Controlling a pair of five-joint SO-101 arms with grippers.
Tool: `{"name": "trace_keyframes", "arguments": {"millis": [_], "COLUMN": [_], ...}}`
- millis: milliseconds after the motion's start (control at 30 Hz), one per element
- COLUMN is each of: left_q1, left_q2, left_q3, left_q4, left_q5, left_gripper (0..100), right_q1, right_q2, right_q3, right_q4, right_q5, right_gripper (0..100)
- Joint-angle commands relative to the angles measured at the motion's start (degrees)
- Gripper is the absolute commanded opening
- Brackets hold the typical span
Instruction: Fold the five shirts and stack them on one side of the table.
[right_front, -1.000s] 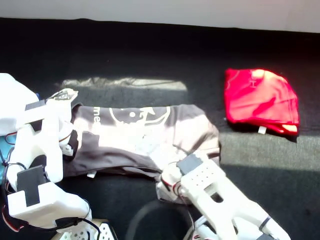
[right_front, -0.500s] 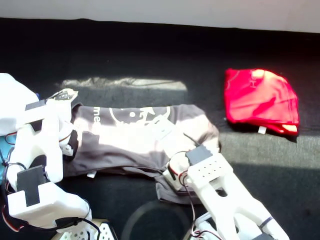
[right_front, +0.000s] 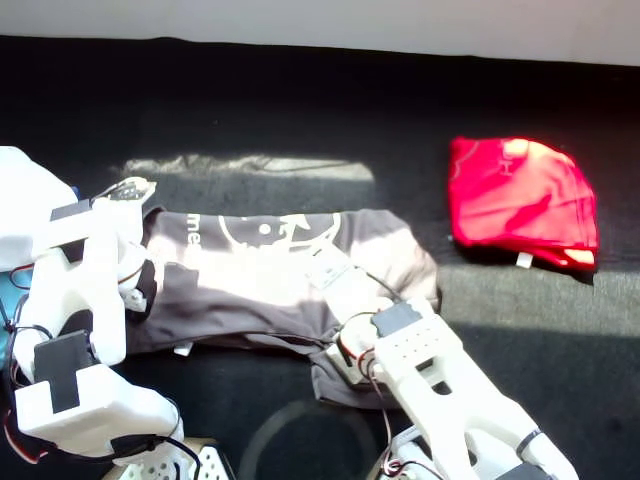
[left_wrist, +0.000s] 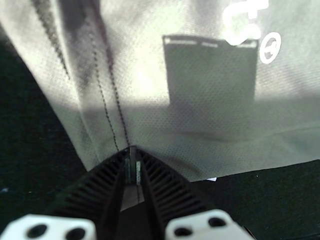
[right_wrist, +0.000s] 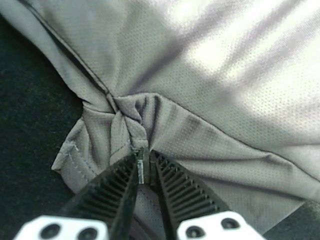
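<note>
Arms partly hide the wrinkled grey printed mesh shirt (right_front: 240, 285) by the black table's (right_front: 300, 110) front edge; left gripper (left_wrist: 132, 167) and right gripper (right_wrist: 144, 169) each clench its fabric.

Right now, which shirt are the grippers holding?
The grey shirt, partly folded: the left gripper and right gripper both pinch it. The red shirt lies folded, untouched.

You've got a black table (right_front: 300, 110), a pale wall (right_front: 400, 25) along its far edge, and a sun streak (right_front: 250, 167) across it.
</note>
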Motion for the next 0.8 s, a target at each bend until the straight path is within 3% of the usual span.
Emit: {"name": "trace_keyframes", "arguments": {"millis": [0, 267, 433, 667, 767], "left_q1": [-0.5, -0.4, -0.4, -0.5, -0.5], "left_q2": [-2.4, -2.4, -2.4, -2.4, -2.4], "left_q3": [-0.5, -0.6, -0.6, -0.6, -0.6], "left_q4": [-0.4, -1.1, -1.1, -1.1, -1.1], "left_q5": [-0.4, -0.4, -0.4, -0.4, -0.4], "left_gripper": [1, 1, 1, 1, 1], "right_q1": [0.3, -3.6, -10.3, -10.2, -6.1], "right_q2": [-0.5, -0.5, 0.2, -0.3, -0.2], "right_q3": [-2.0, -9.5, -8.1, -6.8, -6.9], "right_q4": [3.5, 14.7, 13.1, 10.3, 10.3], "right_q5": [0.4, 0.5, 0.5, 0.5, 0.5], "right_gripper": [0.6, 0.6, 0.6, 0.9, 4.9]}}
